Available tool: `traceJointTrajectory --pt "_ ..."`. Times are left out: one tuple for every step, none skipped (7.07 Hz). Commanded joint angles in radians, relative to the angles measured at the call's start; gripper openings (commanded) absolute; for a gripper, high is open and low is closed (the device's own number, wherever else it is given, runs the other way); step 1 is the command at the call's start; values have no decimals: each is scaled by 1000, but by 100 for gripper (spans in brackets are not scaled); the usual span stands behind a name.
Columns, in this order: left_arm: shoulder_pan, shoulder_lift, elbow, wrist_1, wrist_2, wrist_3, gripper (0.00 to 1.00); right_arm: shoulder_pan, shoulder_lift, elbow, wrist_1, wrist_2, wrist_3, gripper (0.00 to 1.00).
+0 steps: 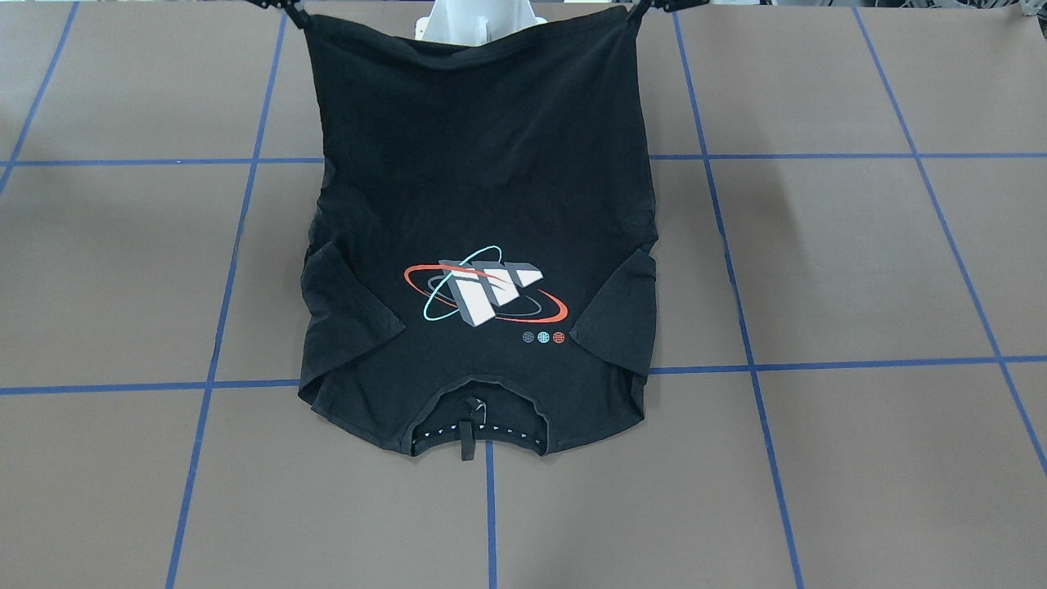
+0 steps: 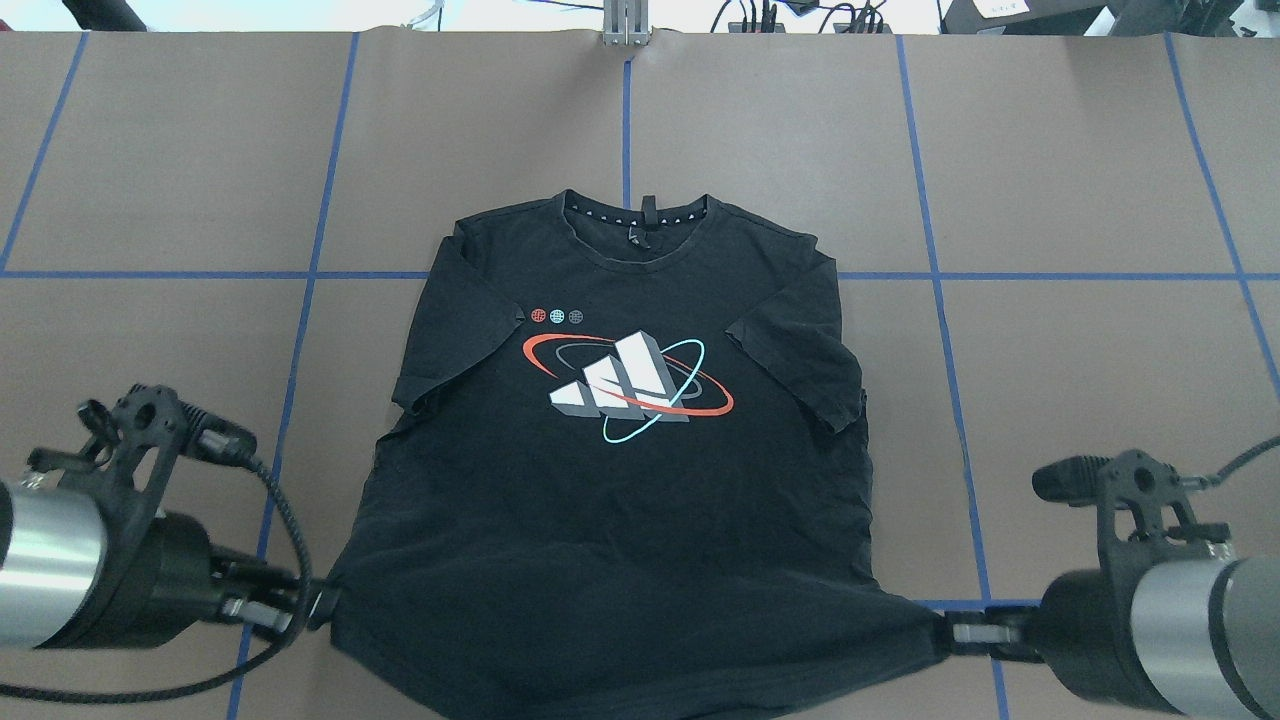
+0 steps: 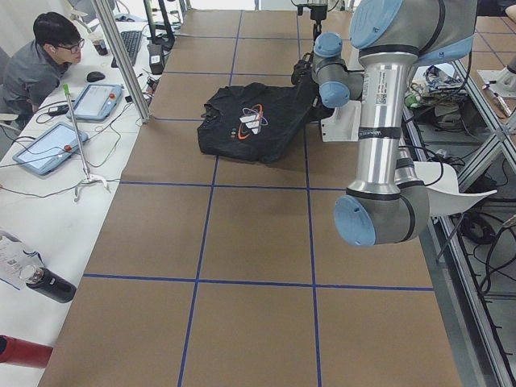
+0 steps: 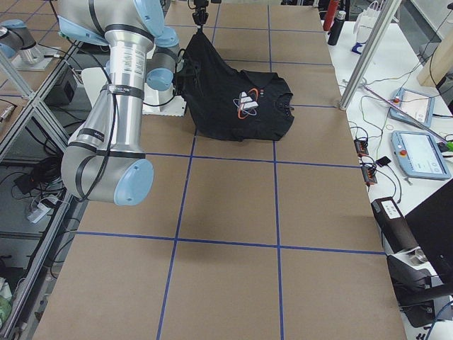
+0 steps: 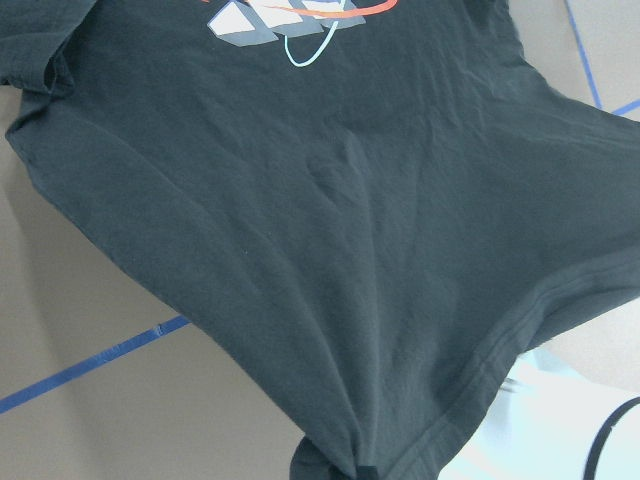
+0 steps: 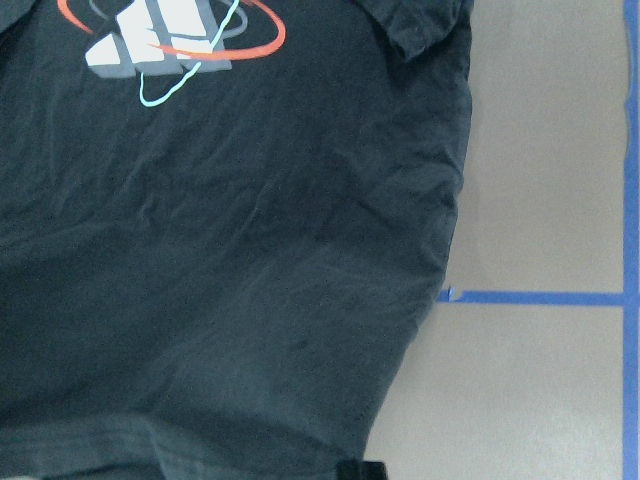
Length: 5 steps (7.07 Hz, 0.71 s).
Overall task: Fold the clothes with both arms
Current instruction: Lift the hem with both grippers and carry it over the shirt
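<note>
The black T-shirt lies print side up on the table, collar away from the robot; its white, red and teal print faces up. The hem end is lifted off the table and sagging between both grippers. My left gripper is shut on the hem's left corner, and my right gripper is shut on the right corner. In the front-facing view the T-shirt hangs from the left gripper and right gripper at the top edge. Both wrist views show the T-shirt close below.
Brown table with blue tape grid lines. The white robot pedestal stands behind the lifted hem. A person sits at a side bench with tablets and bottles.
</note>
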Motion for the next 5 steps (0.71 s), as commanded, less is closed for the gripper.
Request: traceJointTrajectory --pt "-131 -146 191 -5 99 2 0 179 153 -179 -14 -22 -20 0" --pt "-193 -170 242 -6 114 0 0 232 208 -251 -14 -48 -49 0" --pt "-250 -181 275 -7 133 0 0 290 271 -318 -16 -66 -57 0" --pt "-259 -190 296 -7 188 -7 0 317 273 -328 -13 -101 -55 0" --pt "-263 -235 347 -7 228 -14 0 337 275 -339 -10 -126 -57 0"
